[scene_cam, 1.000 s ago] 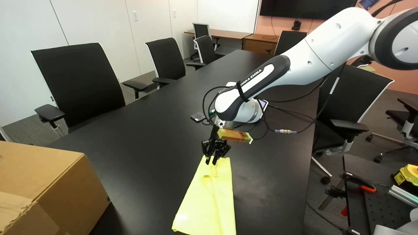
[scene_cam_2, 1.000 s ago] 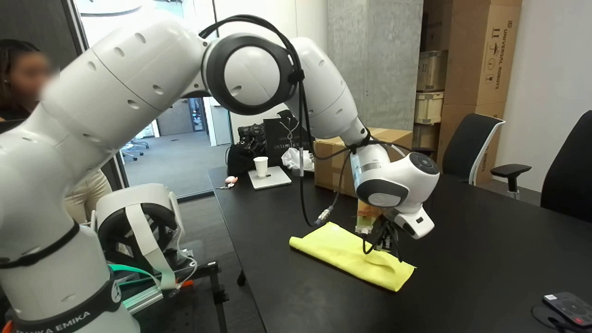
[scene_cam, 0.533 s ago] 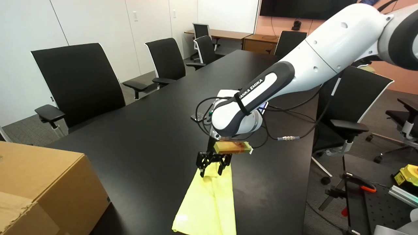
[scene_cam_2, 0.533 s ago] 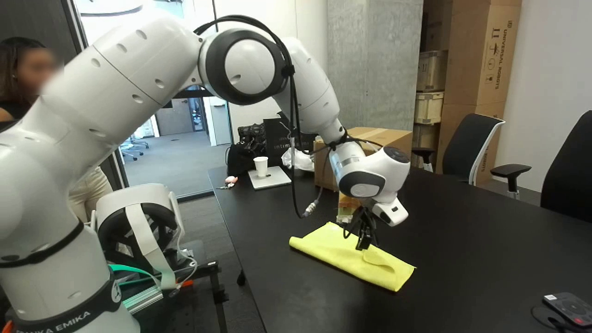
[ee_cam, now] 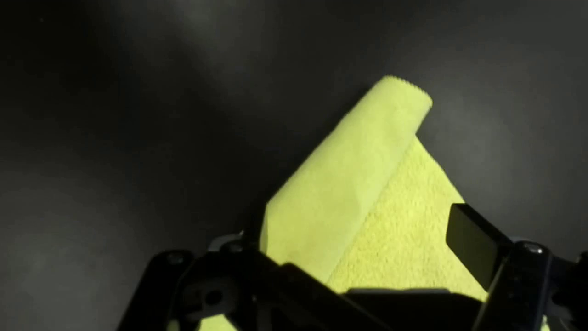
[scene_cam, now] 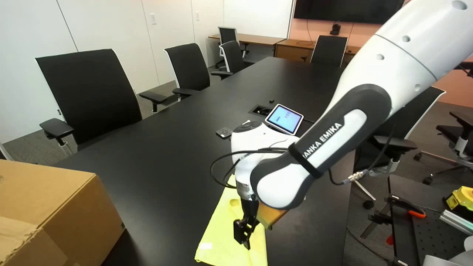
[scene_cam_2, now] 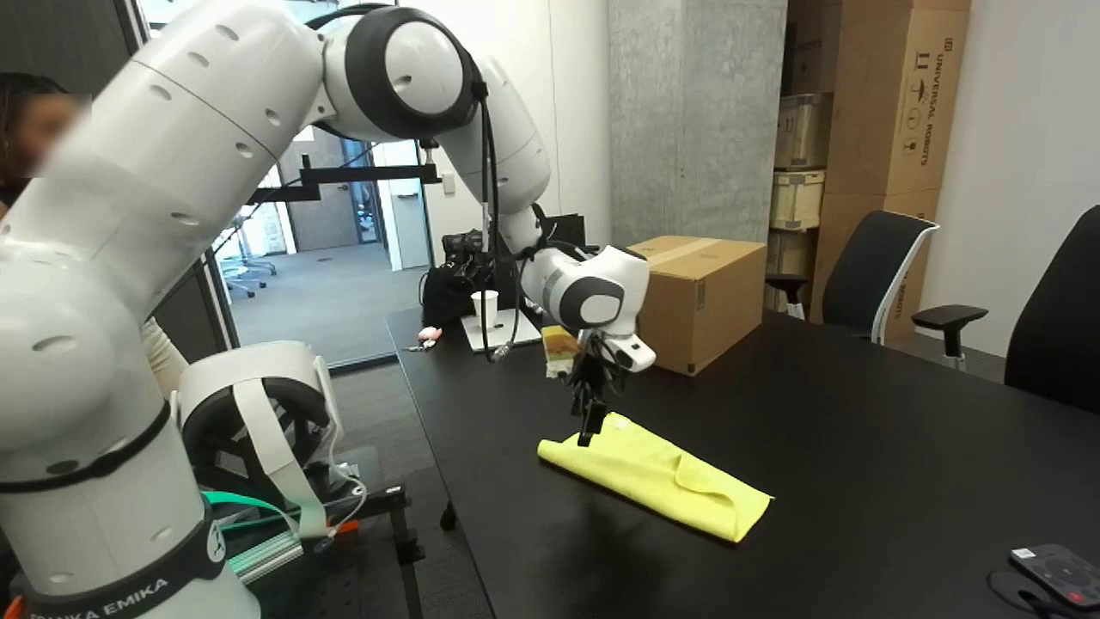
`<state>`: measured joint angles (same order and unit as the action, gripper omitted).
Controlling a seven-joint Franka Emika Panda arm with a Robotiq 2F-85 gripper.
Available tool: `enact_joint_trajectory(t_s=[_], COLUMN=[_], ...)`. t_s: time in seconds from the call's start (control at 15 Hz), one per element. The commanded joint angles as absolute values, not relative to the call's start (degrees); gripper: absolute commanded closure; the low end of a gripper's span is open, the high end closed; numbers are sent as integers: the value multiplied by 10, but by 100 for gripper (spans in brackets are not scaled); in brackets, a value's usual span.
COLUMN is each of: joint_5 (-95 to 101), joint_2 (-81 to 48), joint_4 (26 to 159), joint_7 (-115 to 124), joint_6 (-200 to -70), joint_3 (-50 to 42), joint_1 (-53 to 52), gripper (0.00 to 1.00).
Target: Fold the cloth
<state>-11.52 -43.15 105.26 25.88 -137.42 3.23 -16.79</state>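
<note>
The cloth (scene_cam_2: 636, 467) is lying on the table (scene_cam_2: 859, 447) in one long yellow strip. In the wrist view, one edge is curling over the rest, and this smooth band (ee_cam: 340, 193) is covering part of the fuzzy side. In an exterior view, a little flap (scene_cam_2: 700, 480) of the cloth is lying turned over near the end away from the gripper (scene_cam_2: 591, 430). The gripper is hanging above the other end and pointing down. Its two fingers (ee_cam: 473, 243) are standing wide apart, and the cloth is showing between them. I cannot tell if the tips are touching it. The arm (scene_cam_2: 189, 155) is bending up high and reaching down over the table. A box (scene_cam_2: 726, 301) is sitting on the table, near the cloth but apart from it. A cup (scene_cam_2: 477, 306) is standing on a flat silver thing (scene_cam_2: 474, 337). A tablet (scene_cam: 285, 118) is glowing on the table, and a remote (scene_cam_2: 1059, 569) is lying well apart from the cloth. Chairs (scene_cam: 88, 92) are standing along the table.
</note>
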Motion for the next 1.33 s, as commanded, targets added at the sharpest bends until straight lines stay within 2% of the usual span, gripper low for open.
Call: enact_joint_trajectory(t_s=[0.0, 0.73, 1.27], joint_5=[-33, 98, 171], joint_2=[-391, -418, -419], joint_4=[1098, 1115, 1120], joint_7=[304, 509, 569], joint_6=[-1355, -1431, -1434], joint_3=[7, -15, -64], joint_1=[-238, -391, -430], gripper=[0, 0, 0])
